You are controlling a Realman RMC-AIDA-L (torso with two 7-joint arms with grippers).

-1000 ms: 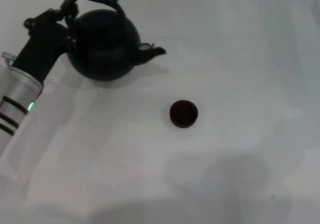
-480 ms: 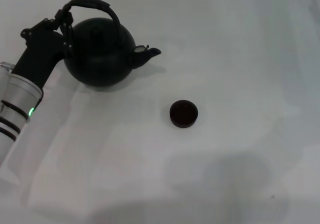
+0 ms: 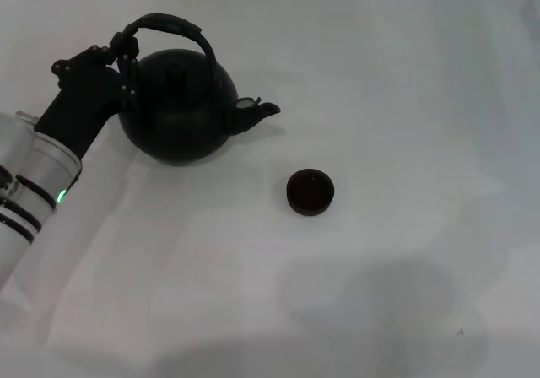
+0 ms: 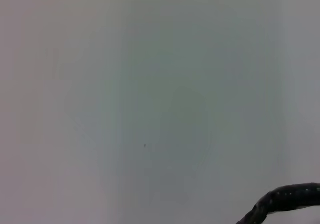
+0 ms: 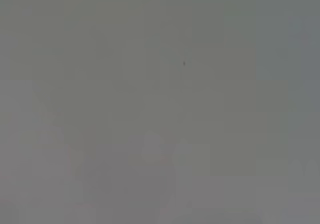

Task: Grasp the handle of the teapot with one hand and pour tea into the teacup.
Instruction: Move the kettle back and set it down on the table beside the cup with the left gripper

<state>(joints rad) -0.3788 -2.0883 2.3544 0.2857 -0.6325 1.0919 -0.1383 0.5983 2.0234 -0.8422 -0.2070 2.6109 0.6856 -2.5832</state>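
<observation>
Our left gripper is clamped on the dark, rough-wrapped arched handle of the round matte-black teapot at far left, spout pointing right. The small dark teacup sits well apart, nearer, to the right on the white table.

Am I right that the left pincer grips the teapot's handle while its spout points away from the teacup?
Not quite. The head view shows the left pincer on the handle, but the teapot has its spout pointing toward the teacup.
</observation>
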